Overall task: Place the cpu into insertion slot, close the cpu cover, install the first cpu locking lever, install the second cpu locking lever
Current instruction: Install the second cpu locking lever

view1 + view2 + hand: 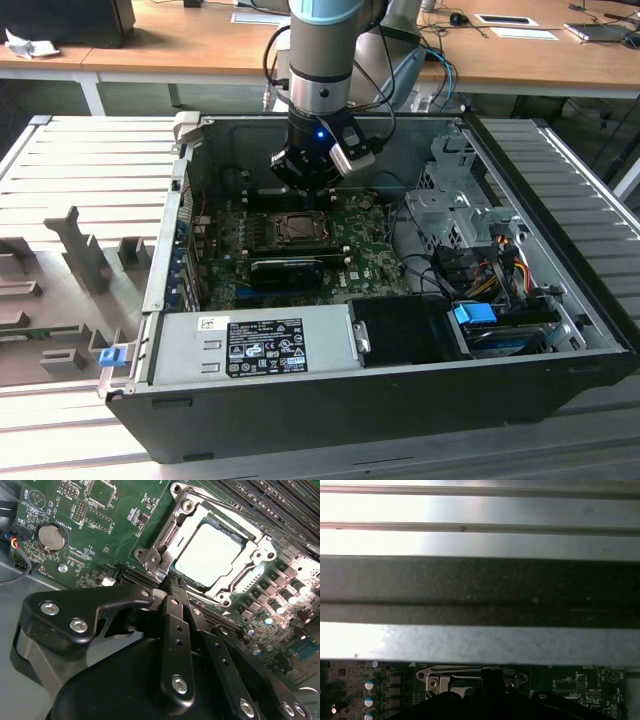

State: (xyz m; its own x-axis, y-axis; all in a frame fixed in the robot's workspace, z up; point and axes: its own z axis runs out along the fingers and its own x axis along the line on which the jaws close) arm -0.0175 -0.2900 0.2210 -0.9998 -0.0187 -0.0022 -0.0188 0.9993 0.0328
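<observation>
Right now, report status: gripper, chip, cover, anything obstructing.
Black gripper shut, empty, tips at the socket's edge. Pale silvery square cpu seated in the insertion slot. Silvery metal frame cover down over it. Nothing in the way.

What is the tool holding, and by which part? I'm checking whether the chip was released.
Nothing. The tool has its fingers together with nothing between them, at the edge of the cpu cover; the cpu lies in the insertion slot.

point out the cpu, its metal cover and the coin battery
cpu (212,555): second wrist view, middle of its pale face.
cpu cover (191,511): second wrist view, on the frame's silvery edge beside the chip.
coin battery (52,537): second wrist view, centre of the round cell.
</observation>
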